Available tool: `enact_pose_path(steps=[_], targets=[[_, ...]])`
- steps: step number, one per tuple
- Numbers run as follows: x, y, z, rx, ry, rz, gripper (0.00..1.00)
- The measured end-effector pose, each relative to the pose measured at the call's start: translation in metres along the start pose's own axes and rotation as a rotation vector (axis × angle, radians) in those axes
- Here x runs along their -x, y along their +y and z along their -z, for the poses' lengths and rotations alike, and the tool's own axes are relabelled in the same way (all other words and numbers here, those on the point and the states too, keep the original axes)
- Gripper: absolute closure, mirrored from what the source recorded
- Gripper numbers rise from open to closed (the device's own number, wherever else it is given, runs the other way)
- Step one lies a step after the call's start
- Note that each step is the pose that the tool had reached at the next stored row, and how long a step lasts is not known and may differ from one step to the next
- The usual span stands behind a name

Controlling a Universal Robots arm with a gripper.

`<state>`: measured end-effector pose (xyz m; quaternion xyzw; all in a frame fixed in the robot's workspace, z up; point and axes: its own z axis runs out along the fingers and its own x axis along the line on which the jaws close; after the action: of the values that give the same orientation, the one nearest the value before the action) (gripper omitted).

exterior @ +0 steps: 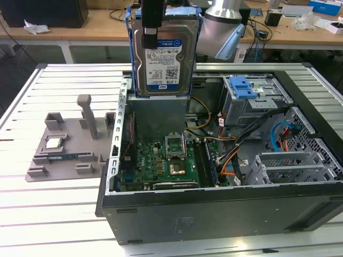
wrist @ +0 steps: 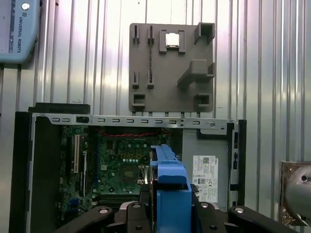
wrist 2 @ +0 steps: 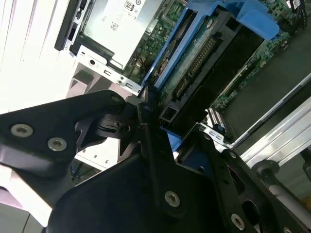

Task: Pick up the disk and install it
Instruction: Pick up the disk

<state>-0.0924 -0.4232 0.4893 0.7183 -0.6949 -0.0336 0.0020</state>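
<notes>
Disk [exterior: 163, 53]: silver metal, blue-and-white barcode label, blue rails. Hand [wrist 2: 150, 114]: black, silver screws. Desk [exterior: 64, 203]: silver-white, ribbed in parallel slats. Fixture plate [exterior: 67, 155]: plain grey. Chip [exterior: 54, 142]: silver. Computer case [exterior: 214, 211]: black outside, grey metal inside, dot-perforated grey side panel. Motherboard [exterior: 161, 163]: green. Drive-bay latch [exterior: 242, 87]: blue. Cables [exterior: 283, 132]: orange, blue, black.

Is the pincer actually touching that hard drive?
Touching. In the second wrist view the pincer grips the disk by its blue rail; the exterior view shows it held above the computer case.
</notes>
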Motion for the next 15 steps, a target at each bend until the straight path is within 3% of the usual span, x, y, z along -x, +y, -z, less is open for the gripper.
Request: enact_pose_path(steps=[15], targets=[[-0.0188, 0.0002, 0.0006, 0.0, 0.0, 0.0, 0.63]])
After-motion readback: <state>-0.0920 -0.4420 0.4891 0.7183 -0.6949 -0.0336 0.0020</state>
